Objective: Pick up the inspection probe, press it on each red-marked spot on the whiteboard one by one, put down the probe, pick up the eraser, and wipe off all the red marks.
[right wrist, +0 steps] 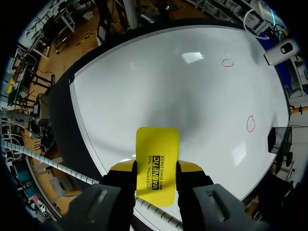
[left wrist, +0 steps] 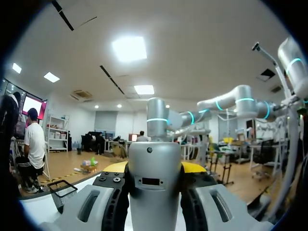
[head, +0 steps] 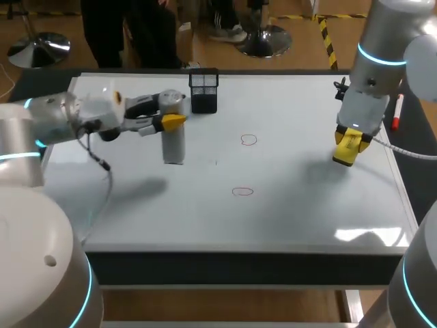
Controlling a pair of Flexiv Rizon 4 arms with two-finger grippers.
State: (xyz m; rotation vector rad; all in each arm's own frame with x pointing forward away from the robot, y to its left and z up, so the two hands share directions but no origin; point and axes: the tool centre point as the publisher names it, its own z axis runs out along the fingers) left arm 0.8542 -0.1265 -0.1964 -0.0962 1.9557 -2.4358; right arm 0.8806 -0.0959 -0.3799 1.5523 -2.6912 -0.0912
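Observation:
The inspection probe (head: pixel 174 142), a grey upright cylinder, is at the board's back left, with my left gripper (head: pixel 172 121) shut on its upper part. Whether its lower end touches the whiteboard (head: pixel 287 205) I cannot tell. In the left wrist view the probe (left wrist: pixel 154 192) fills the gap between the fingers of the left gripper (left wrist: pixel 154 167). My right gripper (head: pixel 348 147) hangs over the board's right side, shut on the yellow eraser (head: pixel 345 150). The eraser (right wrist: pixel 156 144) sticks out ahead of the right gripper (right wrist: pixel 156 166). Two red circle marks (head: pixel 248 140) (head: pixel 242 192) lie mid-board, also visible as red marks (right wrist: pixel 227 62) (right wrist: pixel 250 123).
A black mesh basket (head: pixel 203 91) stands at the back, just right of the probe, and appears as the basket (left wrist: pixel 62 192) beside the left gripper. A red marker (head: pixel 396 113) lies along the board's right edge. The whiteboard's front edge (head: pixel 239 249) runs below the marks.

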